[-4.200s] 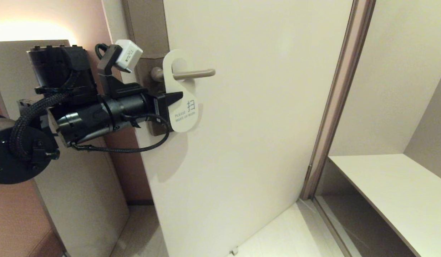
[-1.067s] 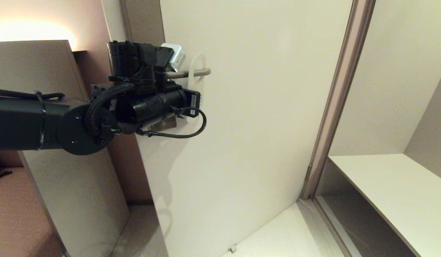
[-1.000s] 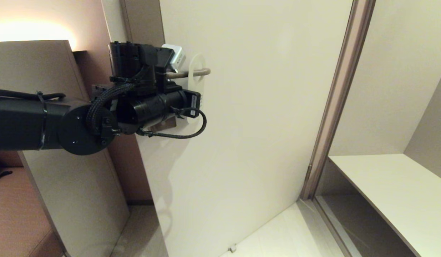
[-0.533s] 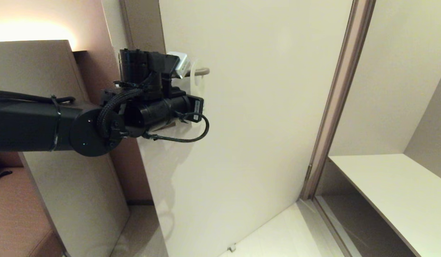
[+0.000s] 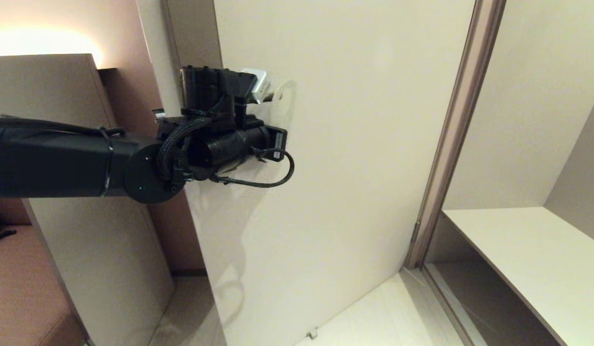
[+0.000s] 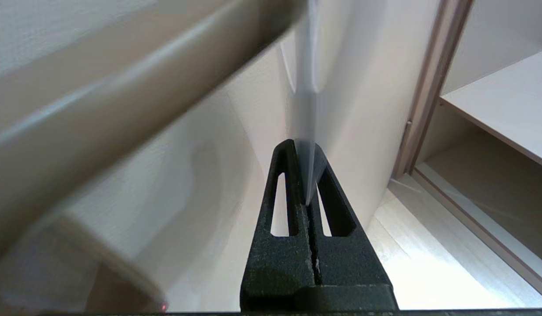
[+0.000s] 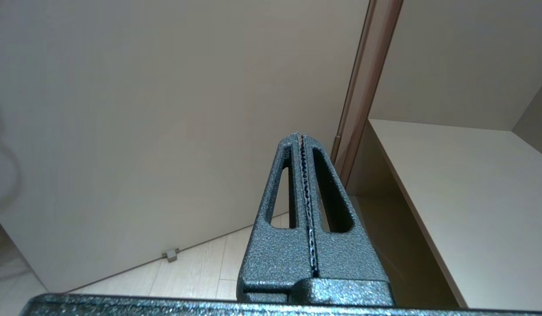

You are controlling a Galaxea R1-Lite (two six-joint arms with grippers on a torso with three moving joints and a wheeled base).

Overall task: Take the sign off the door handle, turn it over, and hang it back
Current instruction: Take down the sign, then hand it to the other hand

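Observation:
My left gripper is shut on the sign, which shows edge-on as a thin pale strip between the fingers. In the head view the sign's white loop shows past my left wrist, against the door. The door handle is a taupe bar close beside the gripper. It runs up to the sign, and I cannot tell whether the loop is still round its tip. In the head view most of the handle is hidden behind the wrist. My right gripper is shut on nothing, parked facing the door's lower part.
The cream door fills the middle, with its brown frame to the right. Beyond the frame is a pale shelf. A padded panel stands at the left. A small door stop sits on the floor.
My left arm has moved right along the handle with the sign in its grip, and the loop has slid towards the handle's free end. The right arm has not moved.

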